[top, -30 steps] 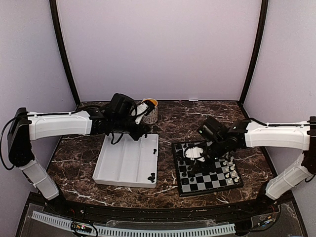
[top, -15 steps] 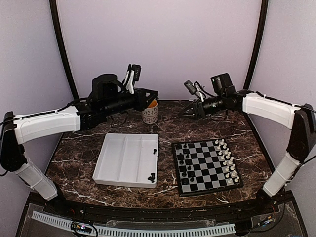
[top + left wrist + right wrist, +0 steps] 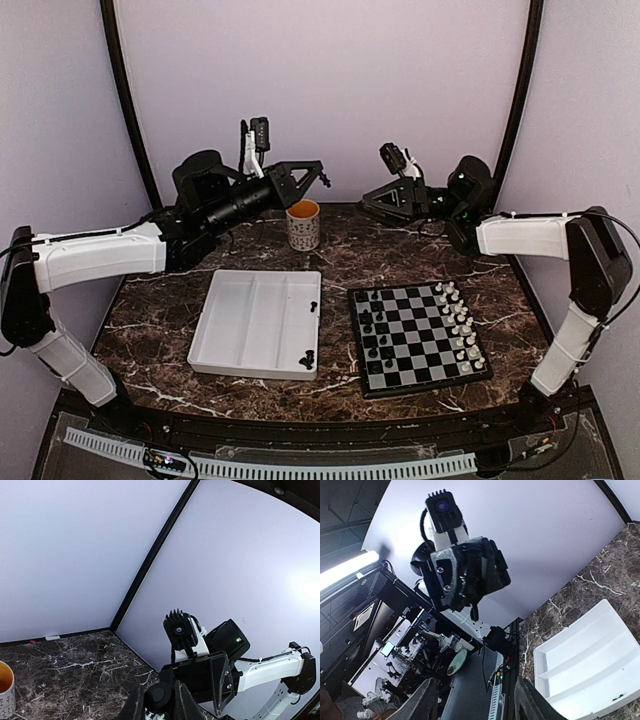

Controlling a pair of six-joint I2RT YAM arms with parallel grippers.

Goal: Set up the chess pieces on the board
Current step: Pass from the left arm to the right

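The board [image 3: 418,336] lies on the right of the table, with black chess pieces [image 3: 368,322] along its left side and white ones [image 3: 460,322] along its right. A few black pieces [image 3: 308,356] lie in the white tray [image 3: 255,325]. My left gripper [image 3: 316,174] is raised above the mug and points right. In the left wrist view it [image 3: 160,709] is shut on a round black chess piece [image 3: 159,695]. My right gripper [image 3: 368,202] is raised at the back and points left. In the right wrist view it [image 3: 475,705] is open and empty.
A white mug [image 3: 303,225] with an orange inside stands at the back centre, below my left gripper, and also shows in the left wrist view [image 3: 4,692]. The tray shows in the right wrist view [image 3: 580,660]. The two grippers face each other, a short gap apart.
Both arms have lifted off the table. My right gripper left the board and swung up and back. My left gripper rose from beside the mug and now points right.
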